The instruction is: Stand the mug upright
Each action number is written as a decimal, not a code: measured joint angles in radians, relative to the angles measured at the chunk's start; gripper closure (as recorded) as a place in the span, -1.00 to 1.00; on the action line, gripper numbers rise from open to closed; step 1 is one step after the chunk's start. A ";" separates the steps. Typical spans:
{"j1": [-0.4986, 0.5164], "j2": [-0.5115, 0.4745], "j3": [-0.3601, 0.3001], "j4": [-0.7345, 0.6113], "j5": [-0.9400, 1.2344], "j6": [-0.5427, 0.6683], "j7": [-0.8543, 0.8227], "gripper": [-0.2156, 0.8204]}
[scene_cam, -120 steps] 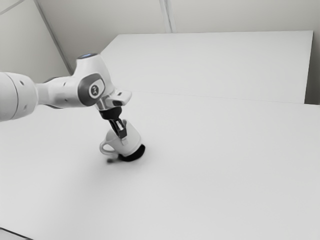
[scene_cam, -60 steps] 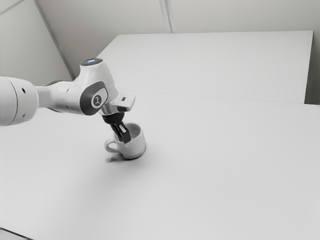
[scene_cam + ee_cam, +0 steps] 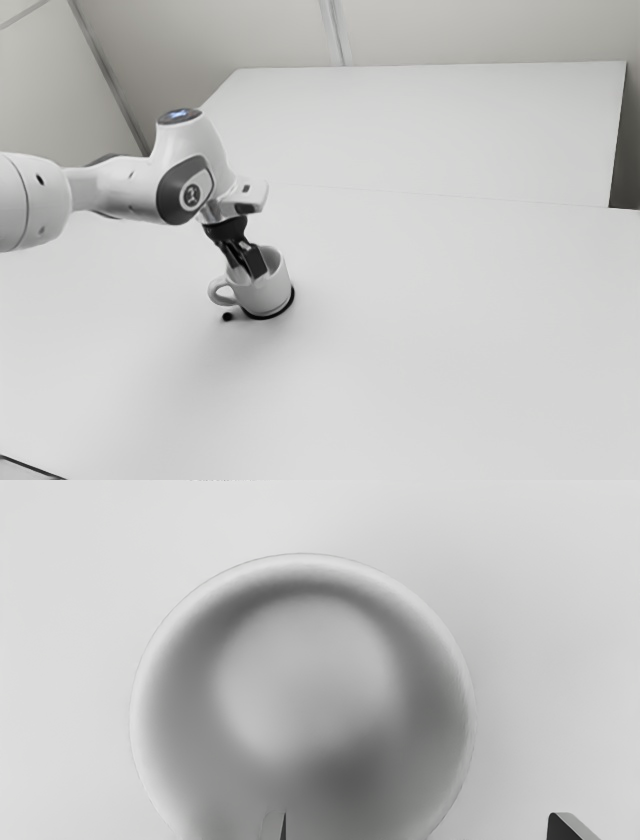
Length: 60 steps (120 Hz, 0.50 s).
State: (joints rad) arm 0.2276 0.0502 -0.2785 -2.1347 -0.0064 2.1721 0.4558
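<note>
Item under check: one white mug (image 3: 268, 294), left of centre in the exterior view, its mouth facing up and its base toward the counter (image 3: 430, 330). Attitude appears upright; a dark ring (image 3: 284, 307) edges the base, and whether the base sits fully flat cannot be certified. The handle (image 3: 216, 292) points to the exterior view's left, away from the frame's centre.

The arm (image 3: 190, 185) enters from the left of the frame and reaches down to the mug. The jaws stand open, well apart, and grip nothing. In the wrist view one finger (image 3: 274, 826) is over the mug's mouth and the other finger (image 3: 569, 827) is beyond the rim (image 3: 300, 560), so the wall lies between them with space on both sides (a sensible stance for holding or releasing a mug by its wall).

Finding: the task is judged all but complete. The next move calls for a straight withdrawal along the fingers; a sideways drift could catch the wall and tip the mug again.
</note>
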 joint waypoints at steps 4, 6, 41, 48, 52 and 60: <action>0.000 -0.009 0.000 0.002 -0.001 -0.005 -0.019 -0.52; 0.000 -0.014 0.000 0.003 -0.003 -0.009 -0.029 -0.53; 0.004 -0.042 -0.001 0.173 -0.021 -0.119 -0.193 -0.57; 0.004 -0.043 -0.001 0.222 -0.020 -0.149 -0.217 -0.57; 0.004 -0.043 -0.001 0.259 -0.020 -0.171 -0.230 -0.57; 0.003 -0.038 0.000 0.335 -0.019 -0.223 -0.254 -0.58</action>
State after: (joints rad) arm 0.2304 0.0120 -0.2786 -1.7996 -0.0252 1.9492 0.2021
